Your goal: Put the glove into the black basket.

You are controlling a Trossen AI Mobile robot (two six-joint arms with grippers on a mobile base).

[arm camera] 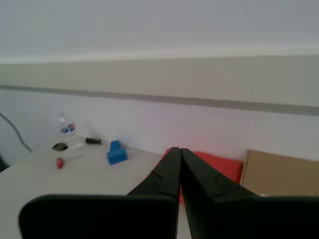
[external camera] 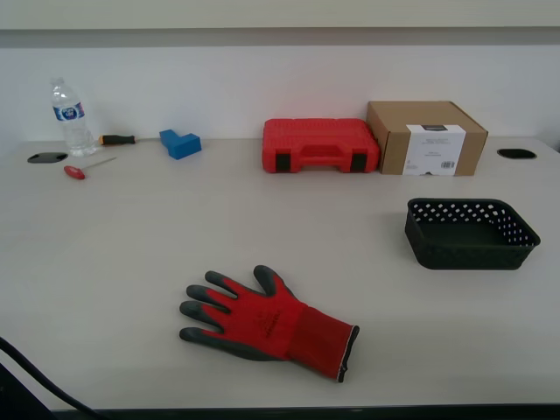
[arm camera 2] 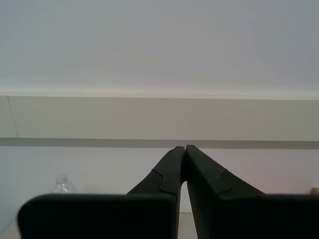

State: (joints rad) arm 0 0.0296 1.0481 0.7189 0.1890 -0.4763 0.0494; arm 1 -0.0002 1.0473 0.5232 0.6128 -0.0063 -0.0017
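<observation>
Plainly, in the exterior view the glove [external camera: 267, 322] lies flat on the table [external camera: 131, 254] near its front edge, back upward, fingers toward the exterior view's left and cuff toward the right, so its long axis runs roughly along that edge with a slight tilt. The basket [external camera: 469, 233] stands well apart from it, farther back and toward the exterior view's right, nothing in it that I can see; the red case [external camera: 320, 145] and box [external camera: 426, 137] sit behind, against the wall. Neither gripper appears in this view, so I cannot tell which arm is nearer the glove. The second wrist view shows my second gripper [arm camera 2: 185, 149] with its tips pressed together, holding nothing, aimed level at the wall; a bottle [arm camera 2: 63, 185] shows faintly low down, and the glove is not in sight. The first wrist view shows my first gripper [arm camera: 176, 151] likewise closed and empty, pointing toward the far wall over the case and box. By my judgement the glove lies below and ahead of both grippers, so either must open, tip down and come across the glove's width.
</observation>
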